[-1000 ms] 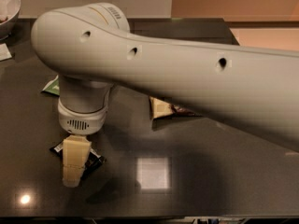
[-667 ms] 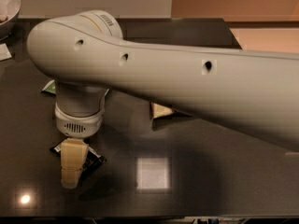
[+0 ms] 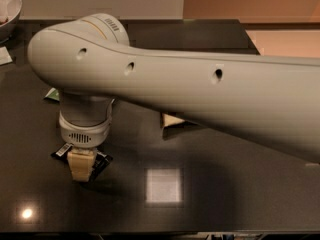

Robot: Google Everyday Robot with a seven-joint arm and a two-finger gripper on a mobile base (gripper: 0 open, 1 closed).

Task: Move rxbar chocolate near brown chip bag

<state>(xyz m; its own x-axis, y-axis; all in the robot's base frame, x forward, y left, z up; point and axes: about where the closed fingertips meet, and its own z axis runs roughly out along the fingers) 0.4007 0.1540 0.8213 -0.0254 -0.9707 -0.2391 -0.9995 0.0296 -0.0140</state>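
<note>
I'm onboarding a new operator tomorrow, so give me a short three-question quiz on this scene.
1. True or false: the gripper is down at the rxbar chocolate, toward the front left of the table.
2. What hides most of the brown chip bag? A) the robot arm B) a towel C) a box
3. Fill in: the dish at the far left corner is a ____.
Key: 1 true; 2 A; 3 bowl.
</note>
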